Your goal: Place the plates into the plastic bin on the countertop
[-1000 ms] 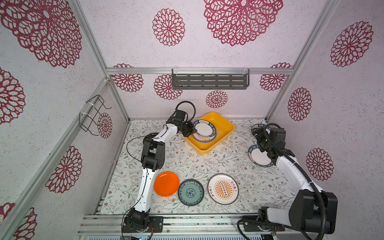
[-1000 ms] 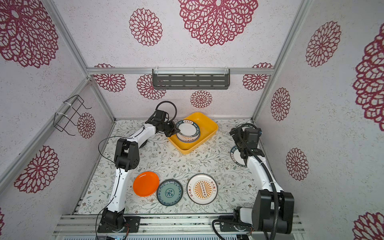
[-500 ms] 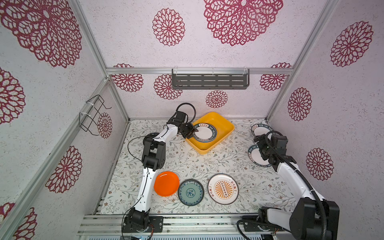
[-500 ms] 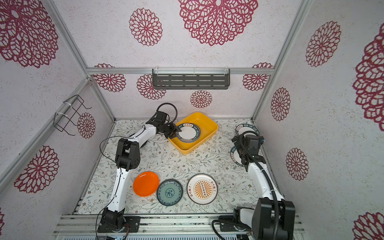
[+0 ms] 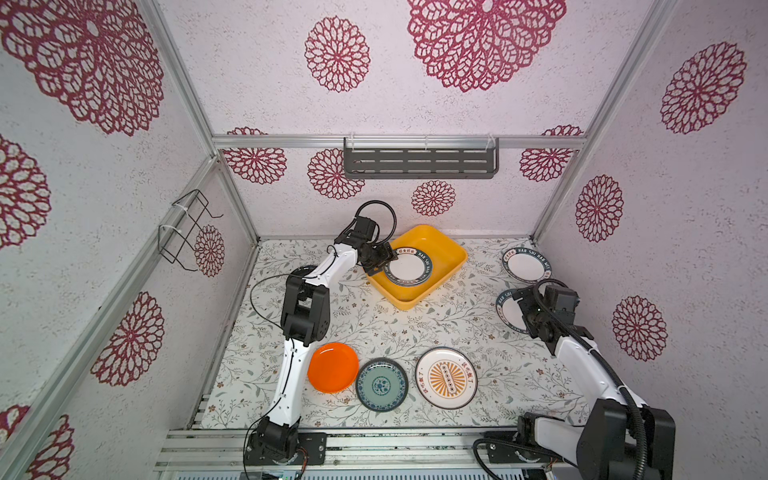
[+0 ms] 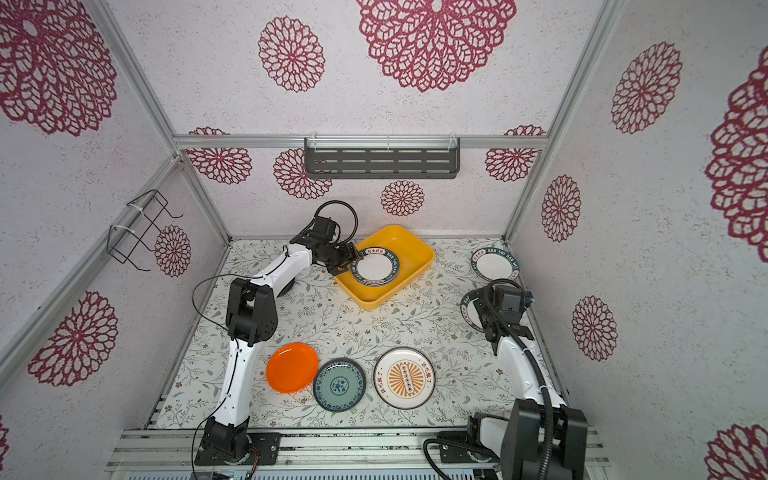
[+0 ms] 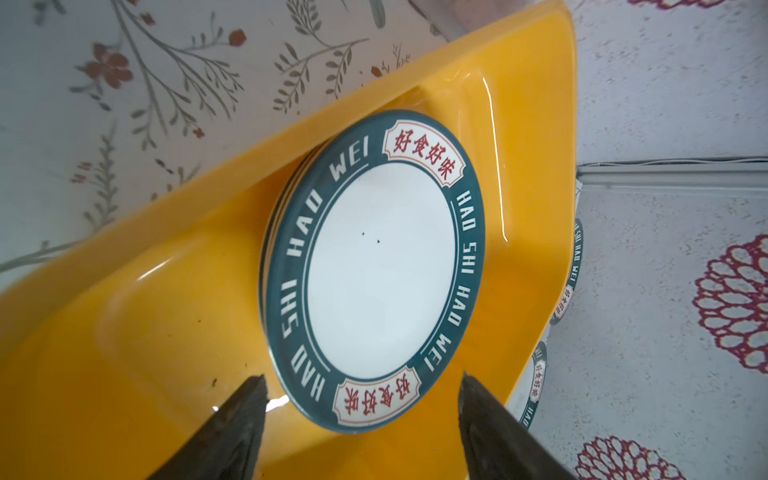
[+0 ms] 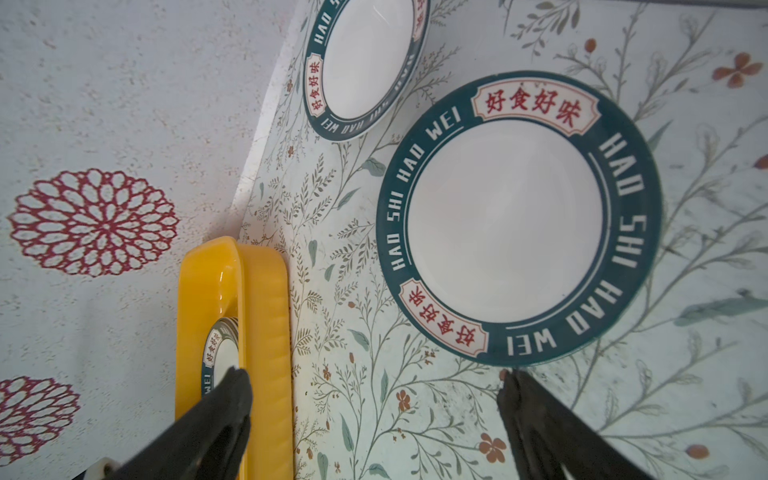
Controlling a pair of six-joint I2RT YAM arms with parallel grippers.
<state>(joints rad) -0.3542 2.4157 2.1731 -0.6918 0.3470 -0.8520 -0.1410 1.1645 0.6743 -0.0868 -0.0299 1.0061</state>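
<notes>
The yellow plastic bin (image 5: pixel 446 254) (image 7: pixel 145 332) stands at the back of the countertop (image 5: pixel 415 328). In it lies a stack of dark-rimmed lettered plates (image 5: pixel 409 270) (image 7: pixel 382 270). My left gripper (image 5: pixel 380 264) (image 7: pixel 362 375) is open, its fingers either side of the stack's near rim without touching it. My right gripper (image 5: pixel 519 308) (image 8: pixel 376 372) is open well above the countertop at the edge of another lettered plate (image 8: pixel 511 220) (image 5: pixel 508 309). A further lettered plate (image 5: pixel 525 264) (image 8: pixel 365 62) lies behind it. Along the front lie an orange plate (image 5: pixel 332 368), a teal patterned plate (image 5: pixel 382 384) and a sunburst plate (image 5: pixel 446 377).
A grey slotted shelf (image 5: pixel 419 162) hangs on the back wall and a wire rack (image 5: pixel 187 232) on the left wall. A dark round thing (image 5: pixel 300 272) lies mostly hidden under the left arm. Walls close in the countertop on three sides.
My left gripper has opened and let the lettered plate settle on the stack in the bin. The right arm has moved toward the front, uncovering the back plate.
</notes>
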